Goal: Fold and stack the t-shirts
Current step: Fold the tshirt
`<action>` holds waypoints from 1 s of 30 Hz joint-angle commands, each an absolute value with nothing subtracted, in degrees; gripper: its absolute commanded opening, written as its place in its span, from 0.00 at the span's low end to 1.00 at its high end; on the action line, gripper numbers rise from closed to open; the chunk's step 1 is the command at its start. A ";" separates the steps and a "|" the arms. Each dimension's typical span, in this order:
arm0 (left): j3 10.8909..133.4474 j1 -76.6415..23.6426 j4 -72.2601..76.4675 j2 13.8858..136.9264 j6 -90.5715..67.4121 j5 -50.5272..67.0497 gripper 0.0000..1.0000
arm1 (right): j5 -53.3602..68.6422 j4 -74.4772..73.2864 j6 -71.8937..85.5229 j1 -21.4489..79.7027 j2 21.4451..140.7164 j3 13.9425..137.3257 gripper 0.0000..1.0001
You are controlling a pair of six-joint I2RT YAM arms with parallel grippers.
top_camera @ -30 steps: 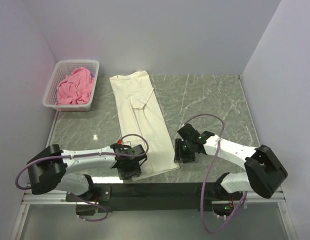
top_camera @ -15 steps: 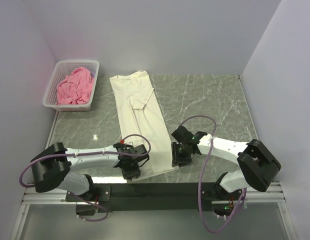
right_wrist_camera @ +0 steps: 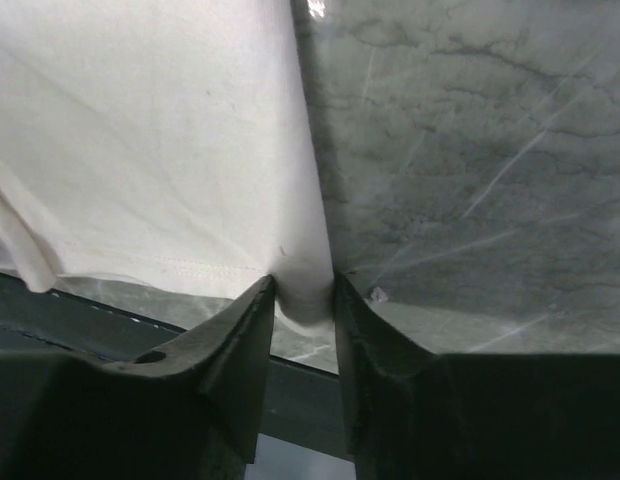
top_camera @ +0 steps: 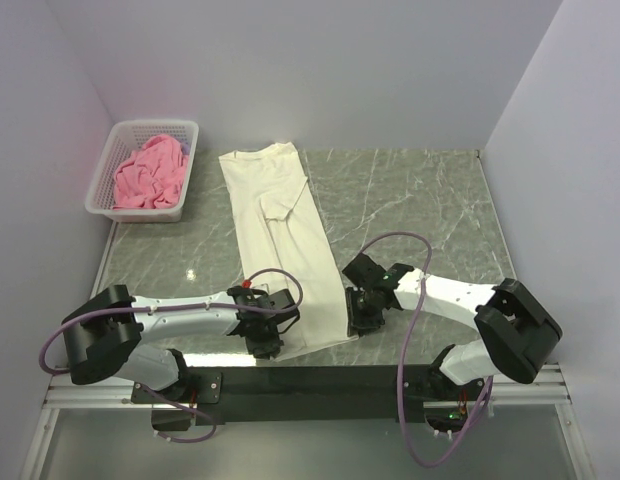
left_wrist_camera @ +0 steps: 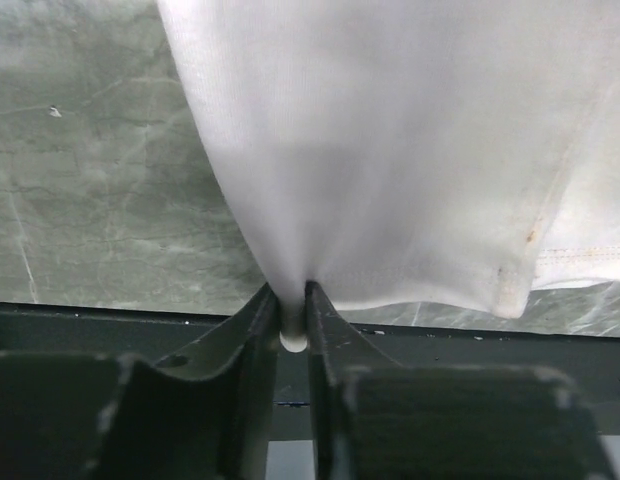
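A cream-white t-shirt (top_camera: 285, 230), folded into a long strip, lies on the table from the back to the near edge. My left gripper (top_camera: 267, 343) is at its near left corner. In the left wrist view the left gripper (left_wrist_camera: 293, 305) is shut on a pinch of the cream cloth (left_wrist_camera: 390, 150). My right gripper (top_camera: 357, 318) is at the near right corner. In the right wrist view the right gripper (right_wrist_camera: 305, 290) has the hem of the shirt (right_wrist_camera: 140, 130) bunched between both fingers. A pink t-shirt (top_camera: 148, 172) lies crumpled in the basket.
The white lattice basket (top_camera: 155, 125) stands at the back left, against the left wall. The grey marble table (top_camera: 420, 200) stretches to the right of the shirt. A black rail (top_camera: 320, 378) runs along the near edge, just in front of both grippers.
Both grippers have moved in onto the shirt's near corners and have closed on the cloth. The left went from beside the hem to pinching it. The shirt has not shifted.
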State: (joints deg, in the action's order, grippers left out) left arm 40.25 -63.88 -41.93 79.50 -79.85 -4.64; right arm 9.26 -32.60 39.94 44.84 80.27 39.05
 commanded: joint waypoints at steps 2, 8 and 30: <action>40.17 -64.86 -43.94 80.07 -80.24 -3.34 0.15 | 6.95 -37.70 38.67 45.61 80.51 38.93 0.24; 39.99 -64.95 -46.23 77.26 -80.60 -2.90 0.01 | 6.33 -40.34 37.88 45.61 77.96 39.73 0.00; 40.43 -61.21 -48.34 65.50 -78.67 -2.61 0.01 | 8.00 -48.52 33.94 44.30 73.37 49.28 0.00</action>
